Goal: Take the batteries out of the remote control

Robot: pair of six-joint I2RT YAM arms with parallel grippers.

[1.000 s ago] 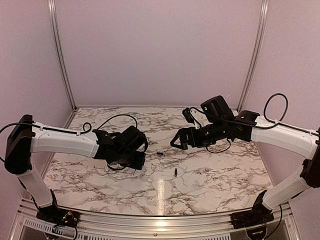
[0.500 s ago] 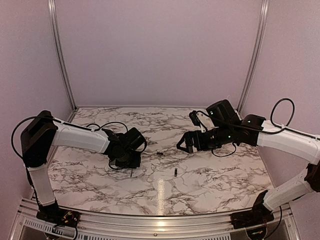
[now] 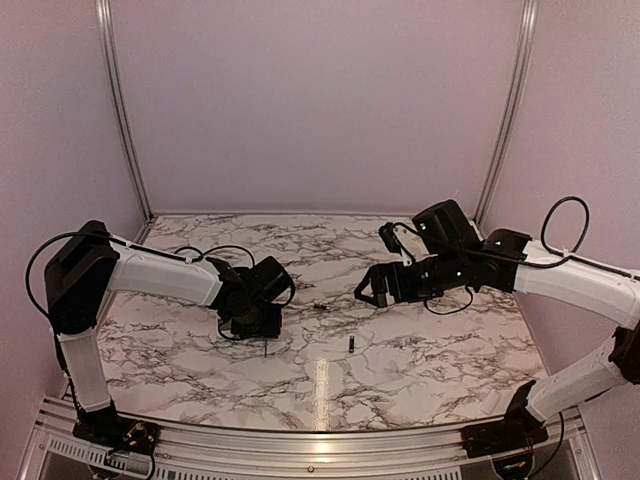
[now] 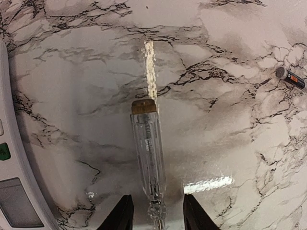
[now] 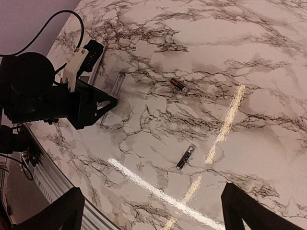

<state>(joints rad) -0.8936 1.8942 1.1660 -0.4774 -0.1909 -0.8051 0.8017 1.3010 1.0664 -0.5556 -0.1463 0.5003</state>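
The white remote control (image 4: 12, 191) shows only at the left edge of the left wrist view, with a green button and a dark window. In the top view my left arm hides it. Two small dark batteries lie loose on the marble: one mid-table (image 3: 320, 306) (image 5: 177, 84) (image 4: 290, 77), one nearer the front (image 3: 352, 344) (image 5: 185, 157). My left gripper (image 3: 263, 332) (image 4: 157, 216) is low over the table and open. Its jaws straddle the thin end of the clear-handled stick (image 4: 148, 143) without touching it. My right gripper (image 3: 372, 290) (image 5: 153, 213) is wide open and empty, held above the batteries.
The stick (image 5: 116, 84) lies flat just right of the remote. The marble table (image 3: 430, 350) is walled by pink panels with metal posts at the back corners. A metal rail (image 3: 320, 440) runs along the front edge.
My left gripper has moved left and down to the table, over the stick. My right gripper has shifted slightly to the right. The batteries have not moved.
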